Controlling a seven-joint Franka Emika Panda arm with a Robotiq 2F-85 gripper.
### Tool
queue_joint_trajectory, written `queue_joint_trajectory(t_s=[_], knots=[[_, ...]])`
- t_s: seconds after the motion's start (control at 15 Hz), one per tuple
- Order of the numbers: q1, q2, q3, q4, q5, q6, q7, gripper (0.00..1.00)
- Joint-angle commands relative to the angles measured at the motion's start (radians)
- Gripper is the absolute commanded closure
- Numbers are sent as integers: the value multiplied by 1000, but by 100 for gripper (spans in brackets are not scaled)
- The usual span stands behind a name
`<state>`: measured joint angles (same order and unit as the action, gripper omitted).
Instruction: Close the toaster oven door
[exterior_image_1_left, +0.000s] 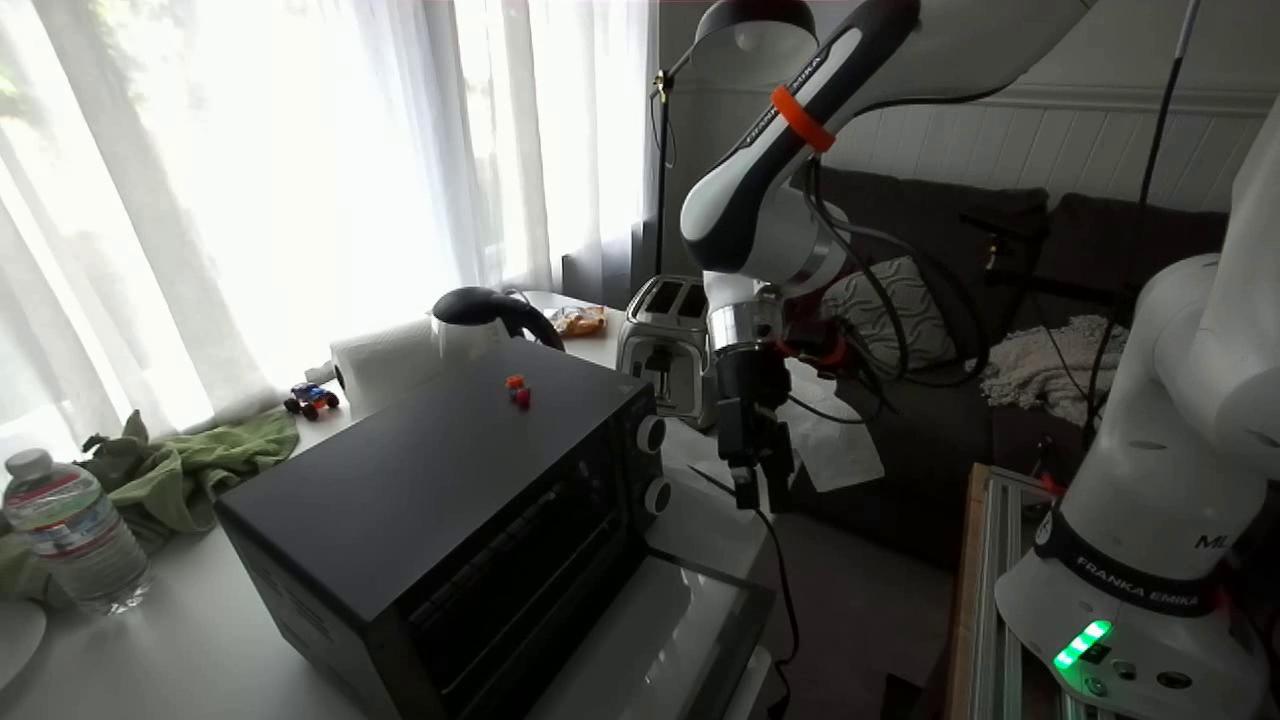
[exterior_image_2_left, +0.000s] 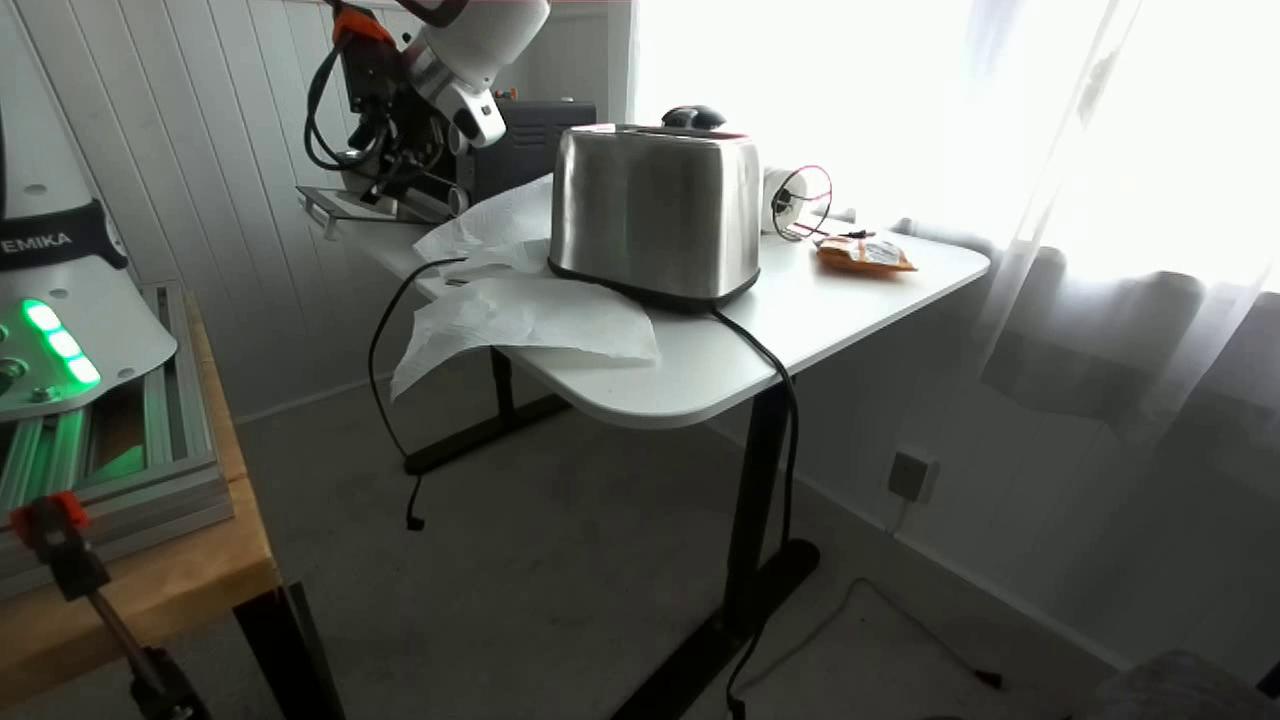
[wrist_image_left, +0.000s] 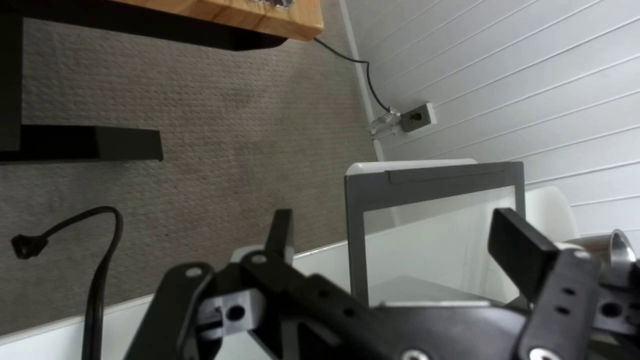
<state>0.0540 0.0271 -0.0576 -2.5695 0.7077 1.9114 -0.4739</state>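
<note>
Door (exterior_image_1_left: 660, 630) was down and open, glass roughly level, jutting from the front of the toaster oven (exterior_image_1_left: 430, 460) on the white table (exterior_image_1_left: 200, 640), presumably because it hinged along the bottom. Handle (wrist_image_left: 415, 166) sat outermost, so lifting from underneath there looked like best leverage. My gripper (wrist_image_left: 393, 227) hung near the knobs (exterior_image_1_left: 657, 495), fingers (wrist_image_left: 522, 245) well apart, holding nothing, probably off to one side to clear the door's swing.
</note>
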Motion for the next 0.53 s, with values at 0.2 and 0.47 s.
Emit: queue_joint_trajectory(t_s=[0.2, 0.47], knots=[[-15, 200, 80, 120, 10, -34, -113, 0], [-25, 286, 123, 162, 20, -30, -195, 0]])
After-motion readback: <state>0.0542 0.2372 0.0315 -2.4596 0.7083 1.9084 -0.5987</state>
